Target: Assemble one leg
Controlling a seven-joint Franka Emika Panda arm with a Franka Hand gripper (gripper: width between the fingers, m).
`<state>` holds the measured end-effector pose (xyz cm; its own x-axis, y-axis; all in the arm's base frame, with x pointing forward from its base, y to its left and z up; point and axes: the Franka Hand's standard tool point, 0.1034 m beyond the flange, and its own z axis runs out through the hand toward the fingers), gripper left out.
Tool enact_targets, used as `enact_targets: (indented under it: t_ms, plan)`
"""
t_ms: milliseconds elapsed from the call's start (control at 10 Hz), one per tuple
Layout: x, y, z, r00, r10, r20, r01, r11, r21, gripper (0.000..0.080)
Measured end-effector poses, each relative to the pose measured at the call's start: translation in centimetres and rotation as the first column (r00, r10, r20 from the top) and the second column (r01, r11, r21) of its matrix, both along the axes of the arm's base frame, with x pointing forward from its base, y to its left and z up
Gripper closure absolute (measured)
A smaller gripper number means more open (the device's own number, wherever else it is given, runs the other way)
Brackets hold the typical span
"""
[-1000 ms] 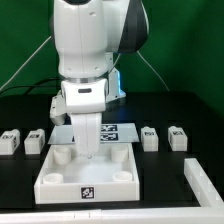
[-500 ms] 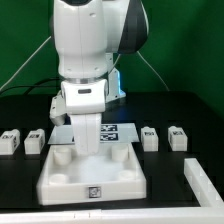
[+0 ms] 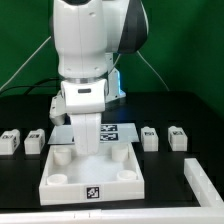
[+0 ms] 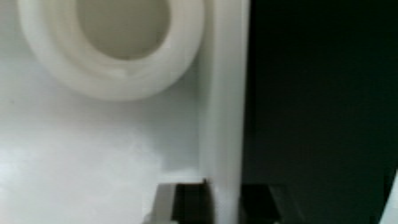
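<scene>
Several legs, small white blocks with tags, stand in a row: two at the exterior view's left (image 3: 10, 140) (image 3: 34, 138) and two at its right (image 3: 150, 136) (image 3: 178, 137). My gripper (image 3: 92, 150) reaches down to the far wall of the large white tray (image 3: 60, 180), away from every leg. In the wrist view the tray's thin wall (image 4: 217, 120) runs between my two dark fingertips (image 4: 185, 205), with a round corner socket (image 4: 111, 45) beside it. The gripper (image 4: 214, 205) looks shut on that wall.
The marker board (image 3: 118, 130) lies on the black table behind the tray. A long white part (image 3: 205, 183) lies at the exterior view's front right. The arm's body hides the tray's far middle.
The tray's front edge swung a little to the exterior view's right. The arm and the legs have hardly moved.
</scene>
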<state>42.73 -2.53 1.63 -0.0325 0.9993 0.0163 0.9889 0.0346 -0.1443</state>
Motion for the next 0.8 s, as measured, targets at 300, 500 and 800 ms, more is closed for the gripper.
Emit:
enact_targets:
  t_ms: [300, 500, 800]
  plan:
    - [0.6, 0.0, 0.0, 1.0, 0.0, 0.007, 0.0, 1.0, 0.0, 0.0736]
    - [1.8, 0.6, 0.0, 1.0, -0.004, 0.019, 0.004, 1.0, 0.002, 0.0736]
    - [3.9, 3.3, 0.0, 0.999, -0.016, 0.042, 0.016, 1.0, 0.012, 0.0736]
